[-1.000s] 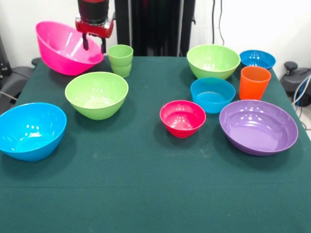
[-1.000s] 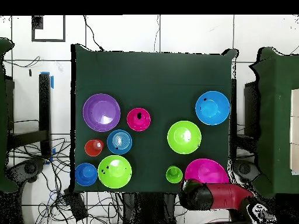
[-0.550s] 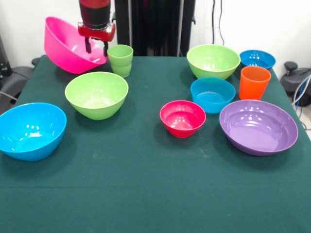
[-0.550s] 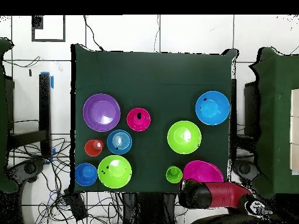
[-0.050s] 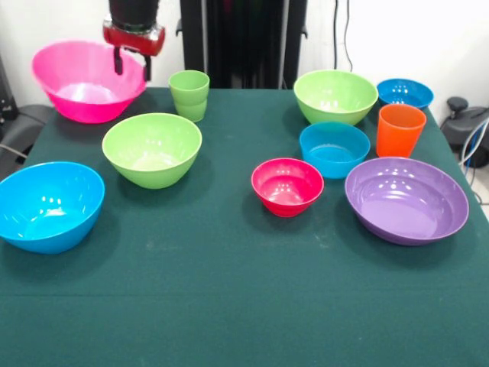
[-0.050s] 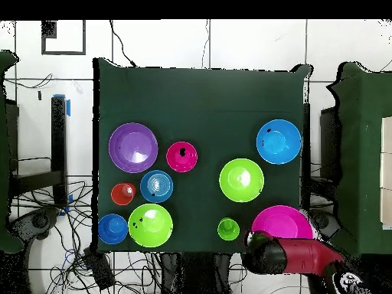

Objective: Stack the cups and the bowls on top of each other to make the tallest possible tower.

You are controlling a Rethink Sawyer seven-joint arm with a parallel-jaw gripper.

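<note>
My gripper [image 5: 131,64] is at the table's far left corner, its fingers either side of the right rim of the big pink bowl [image 5: 84,82], wide open. The bowl sits level and reaches past the table's edge [image 6: 289,222]. Just right of it stand the two stacked light green cups [image 5: 190,95]. One lime bowl [image 5: 152,149] and a large blue bowl [image 5: 50,205] lie in front. On the right are a lime bowl [image 5: 335,95], two blue bowls [image 5: 334,148] [image 5: 404,93], the orange cup [image 5: 399,129], the red-pink bowl [image 5: 287,186] and the purple bowl [image 5: 406,199].
The green cloth-covered table [image 5: 229,306] holds everything as single pieces, except the two stacked light green cups. The red arm [image 6: 302,256] lies low over the table's corner in the overhead view. Cables and black stands surround the table.
The pink bowl, tilted and raised before, has swung outward toward the table's corner with the gripper and now sits level. Nothing else has moved.
</note>
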